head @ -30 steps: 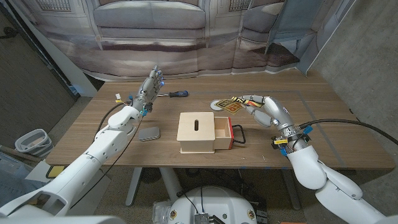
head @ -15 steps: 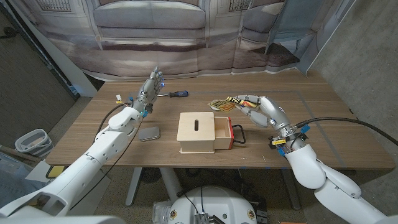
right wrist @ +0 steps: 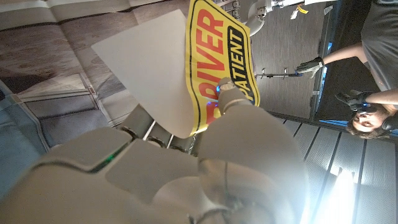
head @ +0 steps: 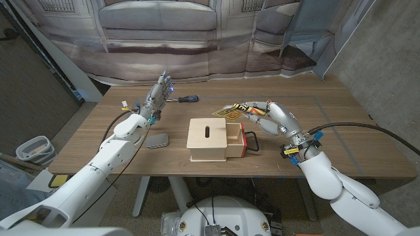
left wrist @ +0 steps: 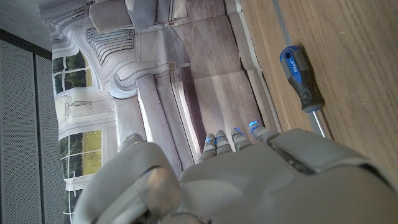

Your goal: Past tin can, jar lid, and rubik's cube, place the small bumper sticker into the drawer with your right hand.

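The right hand (head: 274, 118), right of centre in the head view, pinches the yellow bumper sticker (head: 237, 109) in its fingers (head: 252, 107), holding it just above and behind the open drawer (head: 235, 142) of the wooden box (head: 207, 138). At upper left, the left hand (head: 158, 92) stands raised, fingers apart and grasping nothing, beside a blue-handled screwdriver (head: 185, 99) on the tabletop (head: 328, 141). A grey tin (head: 157, 140) lies left of the box.
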{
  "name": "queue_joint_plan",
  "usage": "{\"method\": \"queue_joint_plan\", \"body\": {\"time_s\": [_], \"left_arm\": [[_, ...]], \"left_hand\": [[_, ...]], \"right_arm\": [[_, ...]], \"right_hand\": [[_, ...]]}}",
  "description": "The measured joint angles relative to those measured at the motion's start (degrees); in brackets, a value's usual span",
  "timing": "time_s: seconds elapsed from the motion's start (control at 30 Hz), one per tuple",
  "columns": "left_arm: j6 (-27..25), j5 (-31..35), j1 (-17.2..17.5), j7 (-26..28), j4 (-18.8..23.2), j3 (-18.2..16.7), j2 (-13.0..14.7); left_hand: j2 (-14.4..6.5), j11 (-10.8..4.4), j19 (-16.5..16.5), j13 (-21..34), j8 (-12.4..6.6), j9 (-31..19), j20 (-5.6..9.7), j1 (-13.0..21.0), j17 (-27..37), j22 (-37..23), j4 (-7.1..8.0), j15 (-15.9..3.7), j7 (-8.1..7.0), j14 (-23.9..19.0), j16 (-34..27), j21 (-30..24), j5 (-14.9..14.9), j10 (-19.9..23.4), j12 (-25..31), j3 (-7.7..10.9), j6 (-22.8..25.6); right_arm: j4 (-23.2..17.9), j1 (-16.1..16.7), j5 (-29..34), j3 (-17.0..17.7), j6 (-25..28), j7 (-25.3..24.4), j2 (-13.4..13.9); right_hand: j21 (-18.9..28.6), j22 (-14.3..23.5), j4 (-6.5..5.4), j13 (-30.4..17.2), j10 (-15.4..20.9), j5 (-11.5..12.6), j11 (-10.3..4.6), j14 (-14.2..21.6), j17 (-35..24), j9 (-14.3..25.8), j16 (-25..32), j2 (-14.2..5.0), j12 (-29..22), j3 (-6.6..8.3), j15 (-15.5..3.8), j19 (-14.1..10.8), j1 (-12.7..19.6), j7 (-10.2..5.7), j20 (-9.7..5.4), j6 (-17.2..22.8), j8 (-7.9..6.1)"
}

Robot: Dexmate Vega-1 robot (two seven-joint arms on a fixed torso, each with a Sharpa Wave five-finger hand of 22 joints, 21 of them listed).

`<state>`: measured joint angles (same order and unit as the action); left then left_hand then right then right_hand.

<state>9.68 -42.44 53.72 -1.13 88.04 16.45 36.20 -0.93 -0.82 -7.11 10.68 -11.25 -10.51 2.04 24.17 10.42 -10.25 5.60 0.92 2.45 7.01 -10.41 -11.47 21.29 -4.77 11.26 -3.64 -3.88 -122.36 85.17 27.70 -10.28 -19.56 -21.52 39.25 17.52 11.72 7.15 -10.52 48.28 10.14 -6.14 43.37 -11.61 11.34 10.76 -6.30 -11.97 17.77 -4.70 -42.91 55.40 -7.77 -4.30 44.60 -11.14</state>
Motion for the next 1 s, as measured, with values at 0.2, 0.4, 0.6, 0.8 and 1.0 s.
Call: {"method": "queue_joint_plan", "body": {"time_s": [0.2,0.4,0.6,0.8,1.0], "left_arm": [[0.0,0.0,0.2,0.2,0.3,-0.1,0.2],[0.0,0.0,0.4,0.3,0.7,-0.2,0.2],[0.1,0.0,0.5,0.6,0.8,-0.2,0.2],[0.1,0.0,0.9,0.9,1.2,-0.2,0.2],[0.1,0.0,1.2,1.3,1.6,-0.3,0.4]], "left_hand": [[0.0,0.0,0.0,0.0,0.0,0.0,0.0,0.0,0.0,0.0,0.0,0.0,0.0,0.0,0.0,0.0,0.0,0.0,0.0,0.0,0.0],[-0.2,0.0,0.0,0.0,0.0,0.0,0.0,0.2,0.0,0.0,0.0,0.0,0.0,0.0,0.0,0.0,0.0,0.0,0.0,0.0,0.0],[-0.2,0.0,-0.3,0.0,0.0,0.0,-0.3,0.2,0.0,0.0,0.0,0.0,0.0,0.0,0.0,0.0,0.0,0.0,0.0,0.0,0.0],[-0.2,0.0,-0.3,0.0,0.0,0.0,-0.3,0.2,0.0,0.0,0.05,0.0,0.0,0.0,0.0,0.0,0.0,0.0,0.0,-0.4,0.0],[-0.2,0.0,-0.3,0.0,0.0,0.0,-0.3,0.2,0.0,0.0,0.06,0.0,0.0,0.0,0.0,0.0,0.0,0.0,0.0,-0.4,0.0]], "right_arm": [[0.5,-1.3,0.2,-1.1,-0.2,0.3,-0.2],[1.3,-2.5,-0.1,-2.0,-0.7,1.4,-0.3],[2.0,-3.9,-1.0,-3.0,-0.8,2.4,0.0],[2.4,-4.6,-1.7,-3.4,-0.8,3.2,0.3],[2.9,-5.5,-1.8,-4.0,-0.9,3.5,0.8]], "right_hand": [[0.0,0.0,-0.09,0.0,-0.2,0.0,0.23,-0.2,0.0,0.0,0.0,-0.37,0.0,-0.09,0.22,0.0,-0.4,0.0,0.0,0.0,0.0],[0.0,0.0,-0.23,-0.1,-0.6,0.0,0.64,-0.7,0.0,0.0,0.0,-0.13,0.3,-0.23,0.32,0.3,-0.6,0.0,-0.31,0.0,0.0],[-0.4,0.0,-0.47,-0.3,-1.3,0.0,0.73,-1.2,0.0,0.0,0.0,-0.04,0.3,-0.47,0.42,1.1,-1.1,0.0,0.1,-0.6,0.0],[-0.4,0.0,-0.47,-0.3,-1.5,0.0,0.84,-1.6,0.0,0.0,0.0,0.41,0.3,-0.47,0.32,1.1,-1.6,0.21,0.1,-1.2,0.0],[-0.4,-0.3,-0.7,-0.3,-1.7,0.0,1.13,-1.8,0.0,0.0,0.0,0.41,0.7,-0.71,0.61,1.3,-1.6,0.01,-0.11,-1.4,0.0]]}}
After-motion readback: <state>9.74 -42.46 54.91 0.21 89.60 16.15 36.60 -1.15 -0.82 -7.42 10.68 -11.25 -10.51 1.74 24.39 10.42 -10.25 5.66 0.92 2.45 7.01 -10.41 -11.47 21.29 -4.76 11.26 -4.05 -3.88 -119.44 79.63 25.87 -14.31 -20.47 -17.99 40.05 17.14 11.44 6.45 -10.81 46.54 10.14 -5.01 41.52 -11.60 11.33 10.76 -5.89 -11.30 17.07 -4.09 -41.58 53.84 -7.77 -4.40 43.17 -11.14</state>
